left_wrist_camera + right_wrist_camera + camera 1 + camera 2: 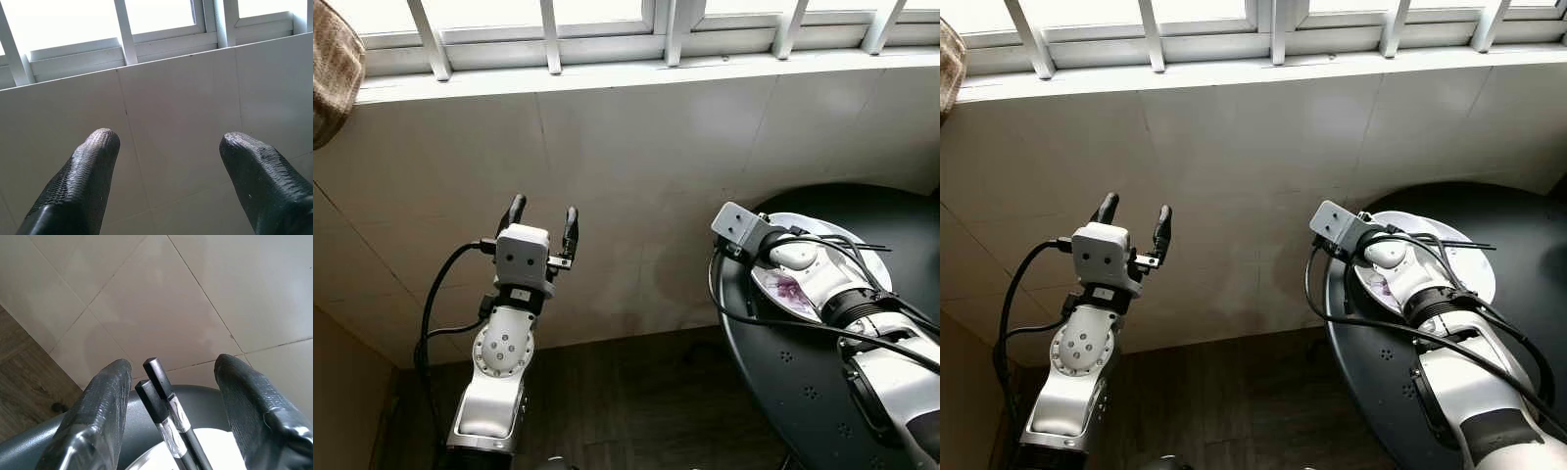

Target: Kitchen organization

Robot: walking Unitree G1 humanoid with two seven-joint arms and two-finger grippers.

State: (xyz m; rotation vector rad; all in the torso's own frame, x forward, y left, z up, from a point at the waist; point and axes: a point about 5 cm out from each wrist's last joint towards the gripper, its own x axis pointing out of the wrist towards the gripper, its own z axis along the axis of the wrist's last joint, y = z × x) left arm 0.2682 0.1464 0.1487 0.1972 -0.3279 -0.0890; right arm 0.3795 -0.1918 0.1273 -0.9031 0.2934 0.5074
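Right wrist view — chopsticks [168, 416] pointing wallward

Black chopsticks [168, 423] silver-banded; white plate [822, 257] purple-patterned; black table [793, 392]

Glossy black chopsticks [168, 423], silver-banded; matt dark table [803, 392].

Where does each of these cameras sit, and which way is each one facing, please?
Left eye view: on the head, looking down at the tiled wall, round black table and plate; both arms show.
Right eye view: beside it, same scene.
Left wrist view: on the left wrist, facing wall and window past the open left gripper.
Right wrist view: on the right wrist, over the table edge; right gripper open around two chopsticks.
Shared: plate, table, wall.
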